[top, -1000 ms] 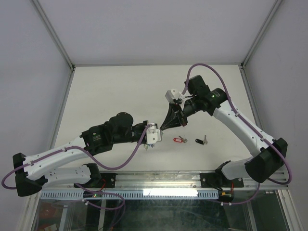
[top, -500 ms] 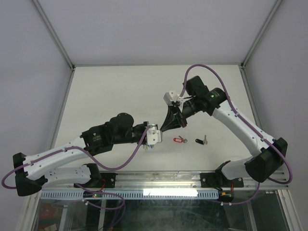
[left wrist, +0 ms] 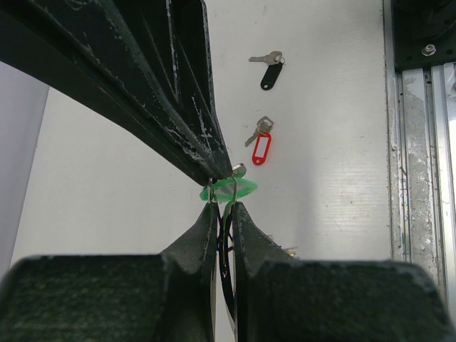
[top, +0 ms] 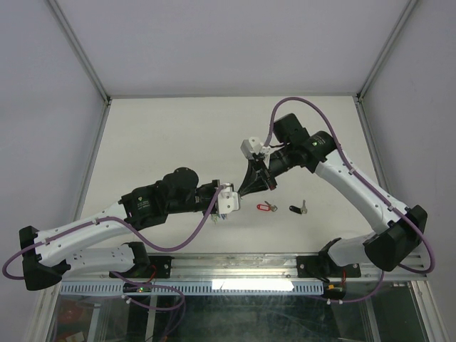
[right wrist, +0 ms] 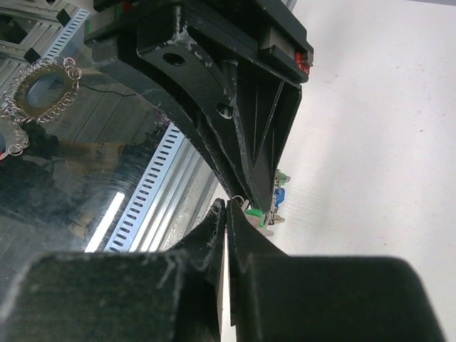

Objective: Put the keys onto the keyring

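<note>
Since a second ago the right arm [top: 342,178] has rolled at the wrist, so the white camera block [top: 249,147] on it now sits further left, while the left arm [top: 153,199] and the two loose keys have kept their places. Both hands meet above the near middle of the pale counter [top: 178,135]. Seen from its own wrist camera, the left hand [left wrist: 224,206] has its fingers squeezed nearly together on the thin wire of the keyring [left wrist: 226,235], which runs down between them. A blue tag [right wrist: 280,196] from the ring's bunch shows just behind that hand in the right wrist view. The key with the green tag [left wrist: 229,189] sits right at the left fingertips, its silver head just above the tag and touching the wire. The right hand [right wrist: 226,208] comes in from the opposite side with its fingers pressed together, their tips against the green tag. Whether they actually pinch that key or only the wire beside it cannot be told. The key with the red tag [left wrist: 261,147] lies flat on the counter near the hands, towards the front rail. The key with the black tag [left wrist: 270,73] lies a little further to the right, apart from the red one.
</note>
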`<state>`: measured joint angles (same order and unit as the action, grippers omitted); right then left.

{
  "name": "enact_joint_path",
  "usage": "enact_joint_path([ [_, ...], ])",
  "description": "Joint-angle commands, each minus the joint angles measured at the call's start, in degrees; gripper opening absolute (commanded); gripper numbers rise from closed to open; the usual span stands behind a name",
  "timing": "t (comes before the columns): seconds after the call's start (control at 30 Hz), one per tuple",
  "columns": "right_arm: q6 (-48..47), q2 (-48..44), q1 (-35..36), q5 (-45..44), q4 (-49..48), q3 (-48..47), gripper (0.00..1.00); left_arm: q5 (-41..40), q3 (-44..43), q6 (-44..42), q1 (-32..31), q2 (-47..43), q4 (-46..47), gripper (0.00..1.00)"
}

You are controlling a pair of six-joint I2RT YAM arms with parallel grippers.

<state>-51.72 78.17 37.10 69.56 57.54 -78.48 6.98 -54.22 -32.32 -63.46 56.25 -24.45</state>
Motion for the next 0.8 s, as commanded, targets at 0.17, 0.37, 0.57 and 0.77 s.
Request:
enact_joint_path([
  [0.17,1.3,-3.3,1.4,-0.6,4.8,-1.8,0.00,-6.4,-3.9,0.7,0.0,-0.4,5.2,0.00],
  [0.37,2.2,-3.8,1.5,-0.7,3.5,-1.1,0.00,-6.8,-4.0,0.8,0.0,-0.2,5.2,0.00],
  [0.57,7.2,-5.4,1.6,-0.9,-4.0,1.7,0.09,-7.4,-4.1,0.8,0.0,0.1,5.2,0.00],
  [0.77,17.9,-11.3,1.5,-4.6,-17.1,7.5,0.20,-8.6,-3.6,0.9,0.0,-0.3,6.0,0.00],
])
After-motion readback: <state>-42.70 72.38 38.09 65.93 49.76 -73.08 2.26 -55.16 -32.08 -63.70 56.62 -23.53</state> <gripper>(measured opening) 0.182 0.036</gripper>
